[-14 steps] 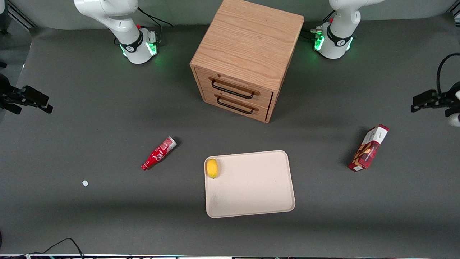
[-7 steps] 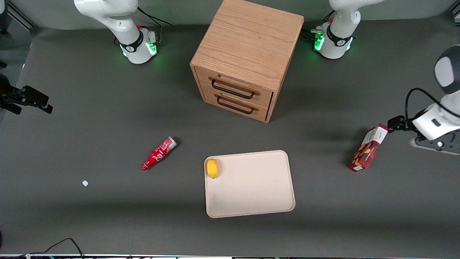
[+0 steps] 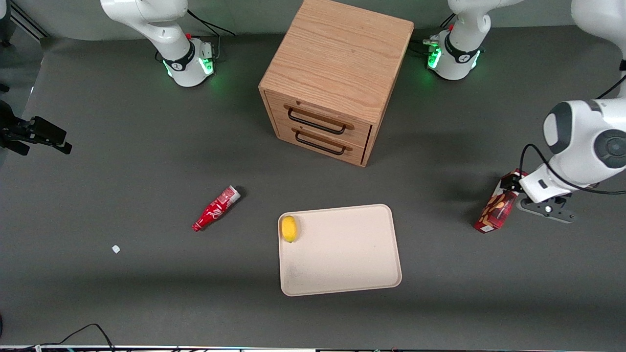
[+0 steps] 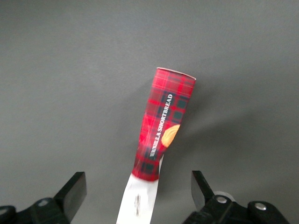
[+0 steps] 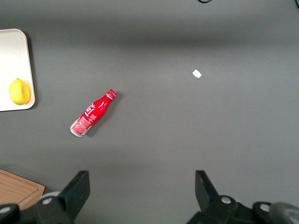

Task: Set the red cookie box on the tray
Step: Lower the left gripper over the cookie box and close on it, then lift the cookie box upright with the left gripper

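The red cookie box [image 3: 494,211] lies on the grey table toward the working arm's end, well apart from the beige tray [image 3: 342,256]. My left gripper [image 3: 512,186] hangs over the box's white end, which the wrist partly hides in the front view. In the left wrist view the box [image 4: 161,126] stretches away from the gripper [image 4: 138,184], and its white end sits between the two widely spread fingers [image 4: 74,190]. The gripper is open and neither finger touches the box.
A yellow lemon [image 3: 289,228] rests on the tray near its rim. A red soda bottle [image 3: 215,209] lies on the table toward the parked arm's end, with a small white scrap [image 3: 116,249] nearer the front camera. A wooden two-drawer cabinet [image 3: 332,78] stands farther back.
The left arm has swung in from the table's edge, and its gripper now hangs over the box's white end. The box itself has not moved.
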Available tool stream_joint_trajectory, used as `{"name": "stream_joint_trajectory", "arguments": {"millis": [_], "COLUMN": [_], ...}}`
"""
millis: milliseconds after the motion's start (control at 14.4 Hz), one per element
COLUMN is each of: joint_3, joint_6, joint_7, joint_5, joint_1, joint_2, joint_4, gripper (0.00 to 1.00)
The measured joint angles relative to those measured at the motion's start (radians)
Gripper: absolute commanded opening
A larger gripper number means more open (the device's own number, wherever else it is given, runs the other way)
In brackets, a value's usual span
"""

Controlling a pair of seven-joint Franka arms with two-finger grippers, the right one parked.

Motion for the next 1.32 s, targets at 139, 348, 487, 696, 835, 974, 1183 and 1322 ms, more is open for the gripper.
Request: {"name": "stream_joint_trajectory", "arguments": {"millis": [139, 348, 487, 696, 835, 974, 1183, 1322], "joint_3": [0.000, 0.001, 0.007, 0.018, 0.018, 0.018, 0.018, 0.018], "joint_6": [0.110, 0.187, 0.209, 0.226, 0.227, 0.228, 0.228, 0.227], "joint_7": [0.008, 0.012, 0.013, 0.016, 0.017, 0.017, 0.017, 0.017], "joint_5": [0.005, 0.006, 0.006, 0.006, 0.006, 0.006, 0.007, 0.007], "joint_1": [0.000, 0.000, 0.000, 0.000, 0.000, 0.000, 0.000, 0.000], "joint_2": [0.024, 0.051, 0.067, 0.083, 0.084, 0.084, 0.084, 0.084], "joint_4": [-0.063, -0.105, -0.109, -0.109, -0.109, -0.107, -0.105, -0.103], "gripper": [1.00, 1.00, 0.98, 0.36, 0.01, 0.00, 0.00, 0.00]}}
